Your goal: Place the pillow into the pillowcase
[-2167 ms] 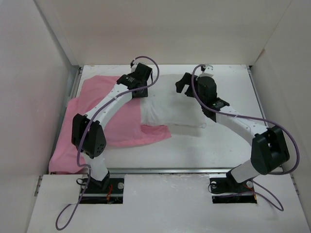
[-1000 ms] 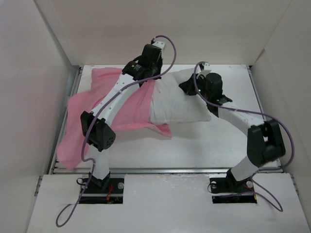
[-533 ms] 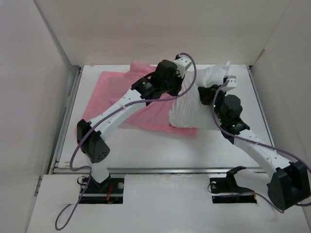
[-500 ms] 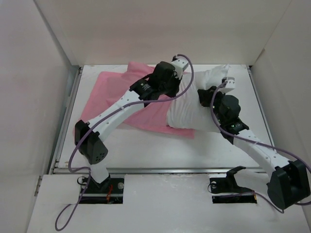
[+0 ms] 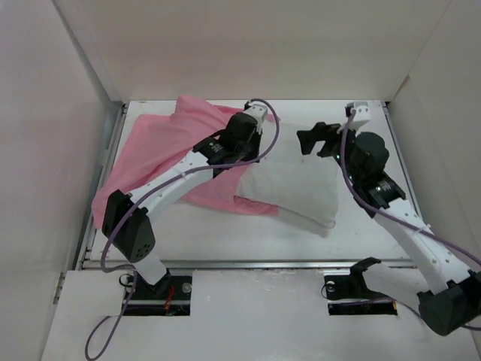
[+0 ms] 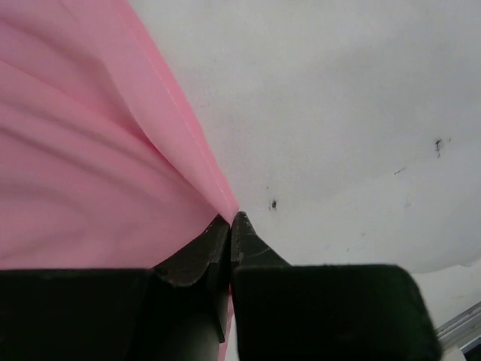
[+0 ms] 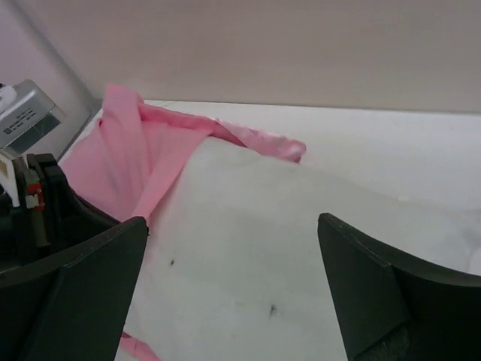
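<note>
left tool [image 6: 231, 222] pinches only the pillowcase [image 5: 161, 143] hem, right tool [image 5: 316, 139] hangs open above the pillow [image 5: 289, 188]; slick satin could slip out when tugged.

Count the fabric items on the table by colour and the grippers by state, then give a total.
Pink fabric: 1, the pillowcase
White fabric: 1, the pillow
Shut grippers: 1, the left gripper, pinching the pillowcase
Open grippers: 1, the right gripper
Total: 4
</note>
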`<move>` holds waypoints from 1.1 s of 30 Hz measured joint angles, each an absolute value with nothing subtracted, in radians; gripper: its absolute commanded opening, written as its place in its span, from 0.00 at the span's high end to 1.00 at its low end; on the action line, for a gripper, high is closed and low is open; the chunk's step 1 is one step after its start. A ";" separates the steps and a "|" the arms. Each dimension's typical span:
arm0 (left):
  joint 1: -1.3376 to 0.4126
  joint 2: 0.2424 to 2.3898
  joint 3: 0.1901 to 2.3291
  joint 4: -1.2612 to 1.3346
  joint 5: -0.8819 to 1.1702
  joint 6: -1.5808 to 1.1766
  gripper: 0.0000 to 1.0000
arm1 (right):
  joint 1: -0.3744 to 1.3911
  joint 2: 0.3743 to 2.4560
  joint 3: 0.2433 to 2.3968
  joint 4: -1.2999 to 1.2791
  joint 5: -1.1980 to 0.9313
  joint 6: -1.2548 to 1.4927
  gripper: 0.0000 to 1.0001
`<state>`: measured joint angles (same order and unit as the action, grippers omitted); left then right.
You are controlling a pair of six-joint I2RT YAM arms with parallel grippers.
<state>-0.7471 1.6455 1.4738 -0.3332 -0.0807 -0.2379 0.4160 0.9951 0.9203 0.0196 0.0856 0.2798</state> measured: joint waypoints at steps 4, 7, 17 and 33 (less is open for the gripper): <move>-0.747 1.593 1.478 -0.332 -0.118 -0.238 1.00 | 0.391 1.205 1.121 0.024 -0.075 0.136 0.00; -0.747 1.562 1.486 -0.335 -0.149 -0.238 1.00 | 0.375 1.433 1.303 -0.028 -0.192 0.029 0.00; -0.747 1.527 1.488 -0.361 -0.237 -0.254 1.00 | 0.360 1.934 1.696 -0.192 -0.515 -0.130 0.00; -0.690 1.743 1.783 -0.417 -0.348 -0.267 1.00 | 0.344 1.931 1.591 -0.098 -0.841 -0.070 1.00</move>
